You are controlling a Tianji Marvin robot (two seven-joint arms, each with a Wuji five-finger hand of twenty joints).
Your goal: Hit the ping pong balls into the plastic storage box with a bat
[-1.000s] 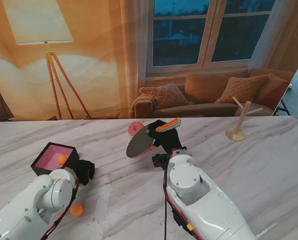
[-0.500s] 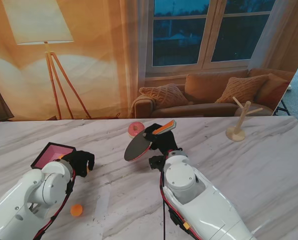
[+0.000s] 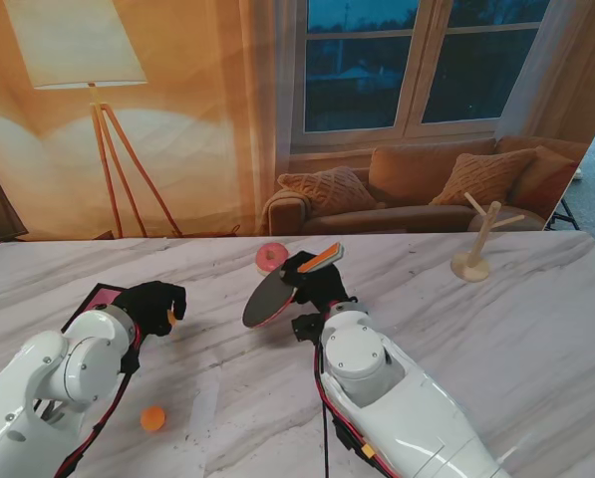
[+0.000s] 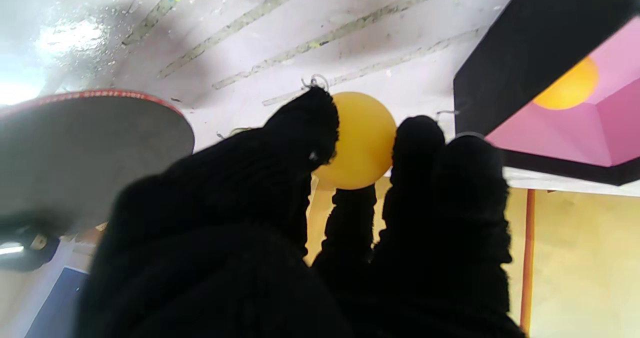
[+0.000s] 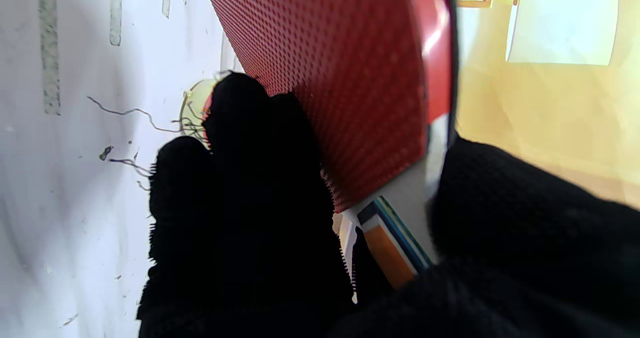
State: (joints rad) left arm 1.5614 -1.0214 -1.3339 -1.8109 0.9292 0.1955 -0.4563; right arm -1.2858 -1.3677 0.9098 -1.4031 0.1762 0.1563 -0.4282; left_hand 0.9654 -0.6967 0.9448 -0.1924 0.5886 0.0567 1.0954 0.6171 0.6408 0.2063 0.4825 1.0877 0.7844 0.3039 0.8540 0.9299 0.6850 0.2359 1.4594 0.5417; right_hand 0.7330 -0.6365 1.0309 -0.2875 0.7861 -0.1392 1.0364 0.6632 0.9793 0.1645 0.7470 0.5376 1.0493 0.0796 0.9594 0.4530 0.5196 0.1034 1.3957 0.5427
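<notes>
My left hand [image 3: 153, 303], in a black glove, is shut on an orange ping pong ball [image 4: 358, 139] pinched between its fingertips, just to the right of the storage box. The box [image 3: 97, 296] is black outside and pink inside, mostly hidden behind my left arm; the left wrist view shows the box [image 4: 545, 53] with another orange ball [image 4: 568, 85] in it. A third orange ball [image 3: 153, 418] lies on the table nearer to me. My right hand [image 3: 312, 280] is shut on the bat's handle [image 5: 391, 248], holding the bat [image 3: 267, 299] tilted above the table, its red face [image 5: 340, 78] towards the wrist camera.
A pink ring-shaped object [image 3: 270, 256] lies just beyond the bat. A wooden branched stand [image 3: 473, 249] stands at the far right. The marble table [image 3: 496, 319] ends at a backdrop picture of a sofa and lamp.
My left hand has risen with the ball and now covers more of the box. The bat has drifted slightly left. The ball on the table has stayed put.
</notes>
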